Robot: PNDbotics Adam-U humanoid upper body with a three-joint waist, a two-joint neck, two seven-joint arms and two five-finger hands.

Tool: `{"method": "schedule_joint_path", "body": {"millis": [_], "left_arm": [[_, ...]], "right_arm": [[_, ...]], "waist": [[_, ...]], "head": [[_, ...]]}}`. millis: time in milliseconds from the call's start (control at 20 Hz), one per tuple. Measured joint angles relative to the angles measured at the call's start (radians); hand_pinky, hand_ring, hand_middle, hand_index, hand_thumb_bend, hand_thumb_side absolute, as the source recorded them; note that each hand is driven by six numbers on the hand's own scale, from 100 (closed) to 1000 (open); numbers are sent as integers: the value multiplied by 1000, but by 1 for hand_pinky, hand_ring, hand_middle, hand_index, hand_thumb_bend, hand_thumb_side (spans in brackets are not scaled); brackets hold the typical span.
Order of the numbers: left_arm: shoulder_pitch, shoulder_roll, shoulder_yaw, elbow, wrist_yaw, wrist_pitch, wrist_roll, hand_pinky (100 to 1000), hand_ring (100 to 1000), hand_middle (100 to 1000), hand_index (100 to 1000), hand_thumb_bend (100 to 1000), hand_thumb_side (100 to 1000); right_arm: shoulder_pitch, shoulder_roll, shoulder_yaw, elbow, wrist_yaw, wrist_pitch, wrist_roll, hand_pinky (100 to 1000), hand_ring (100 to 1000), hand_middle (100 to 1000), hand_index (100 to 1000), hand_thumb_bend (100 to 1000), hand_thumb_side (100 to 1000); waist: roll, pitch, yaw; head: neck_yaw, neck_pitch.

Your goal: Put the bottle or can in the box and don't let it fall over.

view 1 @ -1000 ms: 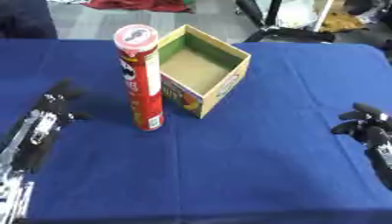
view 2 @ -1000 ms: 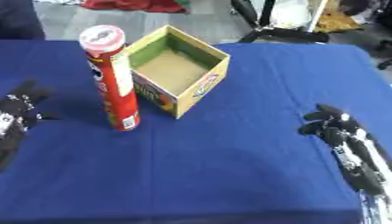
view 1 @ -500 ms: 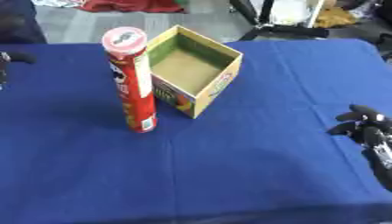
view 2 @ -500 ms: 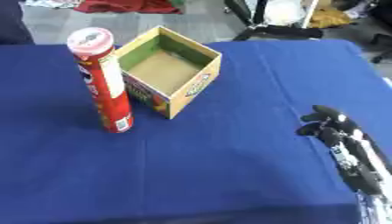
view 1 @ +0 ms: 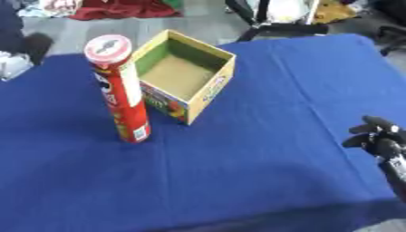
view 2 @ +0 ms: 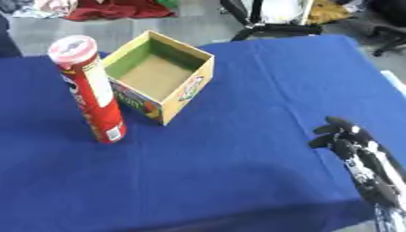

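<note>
The red can [view 1: 120,93] stands upright on the blue table [view 1: 262,172], just beside the open box [view 1: 184,74] at its 8 o'clock. Right hand [view 2: 342,138] rests at 4 o'clock, fingers extended, empty.

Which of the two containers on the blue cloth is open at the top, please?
The yellow box: its green inside shows, empty. The red can beside it is capped.
</note>
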Motion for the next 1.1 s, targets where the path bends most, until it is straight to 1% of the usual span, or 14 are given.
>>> {"method": "schedule_joint_path", "body": {"millis": [150, 200, 250, 350, 500, 750, 900, 1100], "left_arm": [[-80, -46, -65, 79, -65, -33, -122, 1000, 963, 925, 1000, 100, 446], [-101, -66, -79, 109, -81, -24, -145, 1000, 968, 930, 1000, 100, 481], [-121, -85, -91, 141, -96, -9, -161, 1000, 969, 931, 1000, 100, 494], [-153, -121, -107, 199, -126, 18, -187, 1000, 969, 935, 1000, 100, 495], [-184, -159, -116, 262, -167, 40, -210, 1000, 964, 937, 1000, 100, 509], [-195, -187, -123, 320, -226, 49, -219, 1000, 965, 939, 1000, 100, 541], [-199, -203, -129, 343, -246, 49, -219, 1000, 969, 948, 1000, 100, 525], [-206, -231, -139, 370, -291, 43, -213, 1000, 970, 954, 1000, 100, 474]], "right_arm": [[7, -2, 0, 2, 0, 0, 0, 708, 654, 696, 878, 100, 576], [7, -2, 0, 2, 0, -1, 0, 709, 654, 695, 878, 100, 577], [7, -3, 0, 2, 0, -1, -1, 708, 654, 695, 878, 100, 577], [8, -3, 0, 2, 0, -1, -1, 708, 654, 693, 878, 100, 577], [8, -4, 0, 3, 0, -1, 0, 709, 654, 692, 878, 100, 576], [8, -9, 0, 4, 0, 0, 0, 709, 653, 689, 878, 100, 575], [8, -10, 0, 5, 0, 0, 0, 708, 652, 687, 877, 100, 575], [9, -10, 0, 5, 0, 0, 0, 708, 652, 685, 877, 100, 574]], "waist": [[0, -1, -2], [0, -2, -2], [0, -3, -2], [1, -6, -1], [1, -8, 0], [1, -12, 0], [2, -12, 0], [1, -12, 0]], "head": [[1, 1], [1, 1], [1, 1], [1, 1], [-1, 1], [-4, 2], [-5, 2], [-6, 5]]}}
